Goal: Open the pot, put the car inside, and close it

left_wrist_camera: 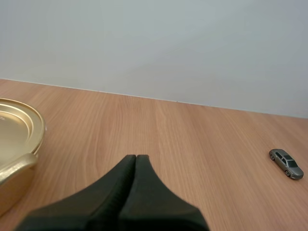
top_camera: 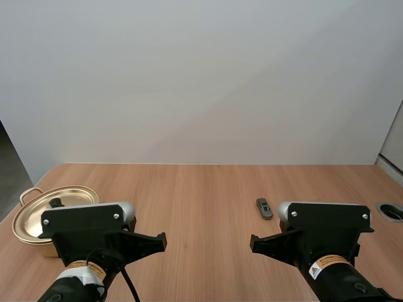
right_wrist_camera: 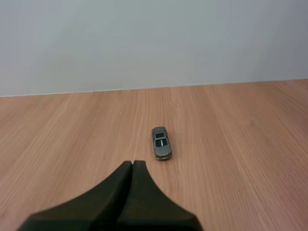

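Pot [left_wrist_camera: 7,195] and car [right_wrist_camera: 161,142] sit well apart on the wooden table [top_camera: 201,189], the pot at the left arm's side and the car at the right arm's side. From where I stand, the pot is gold-coloured and shiny, with a looped handle [top_camera: 28,195] showing at its far edge, and its lid [top_camera: 38,220] lies flat on top, a small black knob [top_camera: 56,202] at the middle of it. The car is a small grey toy standing on its wheels on bare wood, touching nothing. The right gripper [right_wrist_camera: 133,162] hangs low over the table with the car a little way ahead of its tips, the car lying roughly lengthwise in line with the fingers; there is a clear strip of table between the tips and the car. Its two black fingers are pressed together into one dark wedge, with nothing between them. The left gripper [left_wrist_camera: 135,156] is likewise closed on nothing, its fingers meeting along a thin seam. It points out over the open middle of the table, with the pot's rim and lid off to one side of it and the car far off on the other side, near the table's right part. Neither gripper touches the pot, the lid or the car.
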Action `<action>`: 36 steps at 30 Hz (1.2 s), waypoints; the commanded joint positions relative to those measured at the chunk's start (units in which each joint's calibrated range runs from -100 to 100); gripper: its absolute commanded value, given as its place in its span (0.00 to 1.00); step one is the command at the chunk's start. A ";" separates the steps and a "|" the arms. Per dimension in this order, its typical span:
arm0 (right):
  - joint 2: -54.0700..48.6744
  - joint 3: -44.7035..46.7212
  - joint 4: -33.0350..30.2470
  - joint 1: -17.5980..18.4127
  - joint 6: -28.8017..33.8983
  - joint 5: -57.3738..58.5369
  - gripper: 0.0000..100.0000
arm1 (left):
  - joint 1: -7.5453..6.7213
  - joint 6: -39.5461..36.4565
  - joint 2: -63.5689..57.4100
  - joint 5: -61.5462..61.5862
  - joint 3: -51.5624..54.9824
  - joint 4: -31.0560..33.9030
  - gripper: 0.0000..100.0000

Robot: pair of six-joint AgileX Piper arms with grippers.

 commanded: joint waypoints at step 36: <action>0.04 -6.90 -50.30 0.04 -0.30 -8.13 0.00 | 0.72 19.86 0.00 -7.66 -20.60 13.52 0.00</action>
